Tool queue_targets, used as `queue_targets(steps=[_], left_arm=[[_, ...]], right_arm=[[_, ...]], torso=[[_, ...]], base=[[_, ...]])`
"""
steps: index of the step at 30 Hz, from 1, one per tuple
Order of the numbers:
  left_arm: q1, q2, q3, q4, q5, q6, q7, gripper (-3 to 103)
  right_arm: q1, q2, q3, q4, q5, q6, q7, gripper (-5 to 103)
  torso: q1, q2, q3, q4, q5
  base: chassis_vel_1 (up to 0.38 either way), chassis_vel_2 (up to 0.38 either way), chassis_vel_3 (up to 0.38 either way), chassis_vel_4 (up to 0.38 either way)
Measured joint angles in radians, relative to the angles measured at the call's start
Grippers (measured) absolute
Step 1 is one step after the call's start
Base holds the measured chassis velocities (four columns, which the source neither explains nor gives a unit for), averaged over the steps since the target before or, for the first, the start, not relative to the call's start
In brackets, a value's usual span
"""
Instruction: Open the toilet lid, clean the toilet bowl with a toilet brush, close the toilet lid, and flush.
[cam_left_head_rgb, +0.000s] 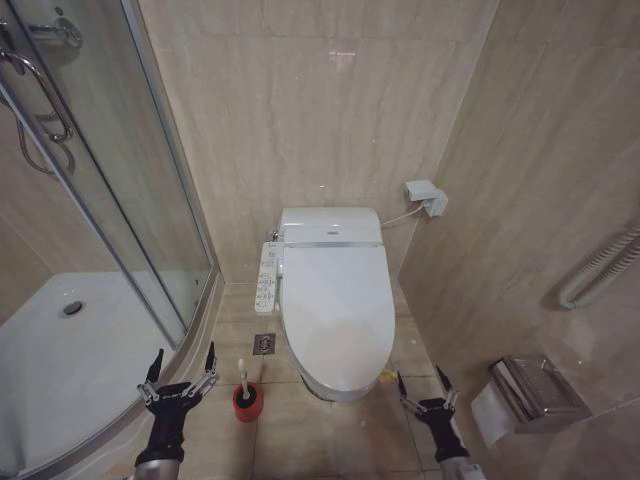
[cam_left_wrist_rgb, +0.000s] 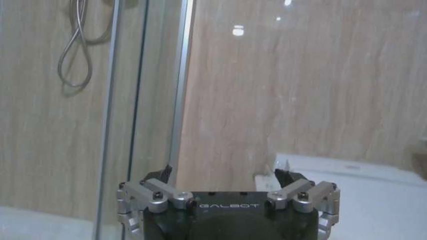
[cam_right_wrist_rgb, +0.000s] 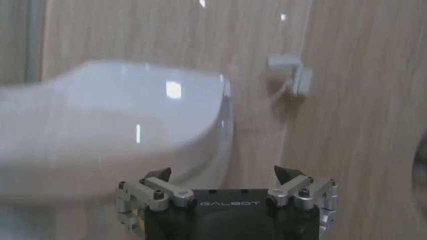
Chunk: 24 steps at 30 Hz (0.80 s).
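Both grippers are spread wide, holding nothing. Left gripper hangs low by the shower tray, just left of the brush standing in its red holder. Right gripper sits low to the right of the toilet, whose lid is down.

A glossy white is seen on the toilet lid, closed flat over the bowl. The toilet brush is marked by a thin white handle and a red round holder. Beige tile with faint veining is shown on the walls and floor. Black bodies with silver links are shown on the left pincer and right pincer.
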Motion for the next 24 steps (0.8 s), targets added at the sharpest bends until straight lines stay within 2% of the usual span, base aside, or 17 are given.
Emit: queue_targets(steps=[3, 12, 24], left_arm=[[-0.009, 0.002, -0.002, 0.021, -0.004, 0.000, -0.001, 100], [-0.008, -0.008, -0.009, 0.026, -0.003, 0.002, -0.001, 100], [-0.006, -0.027, -0.013, 0.028, 0.008, 0.002, -0.001, 100]], right_arm=[[0.040, 0.019, -0.019, -0.098, -0.018, 0.030, 0.001, 100], [0.078, 0.020, -0.036, -0.172, -0.025, 0.047, -0.014, 100], [0.115, 0.007, -0.095, -0.228, -0.051, 0.109, -0.138, 100]], torso=[[0.000, 0.000, 0.000, -0.0002, 0.0000], [0.000, 0.000, 0.000, -0.0001, 0.0000], [0.000, 0.000, 0.000, -0.0002, 0.0002]], base=[[0.000, 0.000, 0.000, 0.000], [0.000, 0.000, 0.000, 0.000], [0.000, 0.000, 0.000, 0.000]])
